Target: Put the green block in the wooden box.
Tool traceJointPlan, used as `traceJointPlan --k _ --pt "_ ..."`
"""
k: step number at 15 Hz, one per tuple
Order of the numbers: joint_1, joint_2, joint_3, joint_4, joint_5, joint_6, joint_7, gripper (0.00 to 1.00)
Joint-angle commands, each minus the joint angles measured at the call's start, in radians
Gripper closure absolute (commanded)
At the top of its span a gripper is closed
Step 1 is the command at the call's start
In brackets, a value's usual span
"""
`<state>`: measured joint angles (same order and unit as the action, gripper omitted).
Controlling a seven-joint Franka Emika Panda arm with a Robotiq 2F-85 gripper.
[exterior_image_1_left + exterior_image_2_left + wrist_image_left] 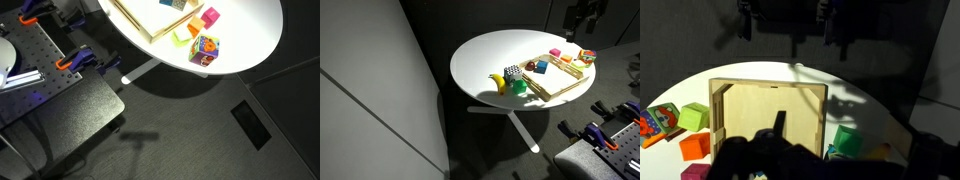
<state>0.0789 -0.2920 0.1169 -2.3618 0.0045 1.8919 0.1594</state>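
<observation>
A white round table (488,55) fills the scene in both exterior views, and on it lies the wooden box (566,82), a wide shallow tray of light wood with a thin rim. The robot's gripper (583,18) hangs high over the table's edge, above and beyond the box. It shows only as a small dark shape there and as a blurred dark mass along the bottom of the wrist view, so whether its jaws are spread or closed cannot be told, and nothing can be seen in them. On the gripper's side of the box stand the multicoloured cube (587,57), a pink block (555,52) and an orange block (566,59), all on the bare tabletop outside the rim. The wrist view shows a pale yellow-green block (692,118) in the same cluster, just beside the multicoloured cube. A blue block (541,68) sits inside the box at the end away from the gripper. The green block (518,87) rests on the table outside the box, across the box from the gripper and well apart from it. It is just beside the box's far corner; whether it touches the rim cannot be told. In the wrist view it appears just outside the box's right-hand wall, toward the lower right. A curved yellow object (500,82) lies just beside the green block on the side away from the gripper, and a black-and-white chequered cube (512,72) stands near both.
</observation>
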Motion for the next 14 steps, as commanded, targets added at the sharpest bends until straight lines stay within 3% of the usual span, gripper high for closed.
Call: traceJointPlan --k 1,8,14 --pt "0.001 0.067 0.018 -0.001 -0.012 0.068 0.054 0.00" --pt "0.024 0.159 0.015 -0.049 0.010 0.291 0.010 0.00" --pt "0.029 0.187 0.012 -0.050 0.000 0.305 0.022 0.00"
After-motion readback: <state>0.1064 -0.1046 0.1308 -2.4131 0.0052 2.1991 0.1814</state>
